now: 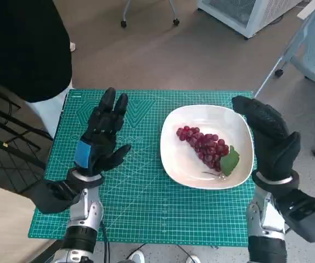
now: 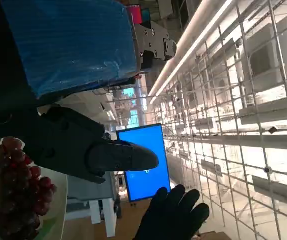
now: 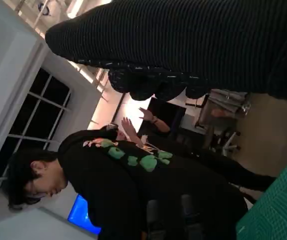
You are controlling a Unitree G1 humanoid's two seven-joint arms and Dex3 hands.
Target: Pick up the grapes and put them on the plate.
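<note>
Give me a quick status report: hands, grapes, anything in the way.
Left hand open above the mat, holding nothing. Right hand open beside the plate, holding nothing. Grapes lying on the plate. Nothing in the way.

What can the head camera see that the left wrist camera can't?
Only the head view shows the whole white plate on the green mat, the whole leaf beside the grapes, and both hands from above: the left hand and the right hand, each raised and holding nothing.

Only the left wrist view shows a blue screen and a ceiling grid with lights.

Both show the grapes on the plate, the blue-taped left hand and the gloved right hand.
</note>
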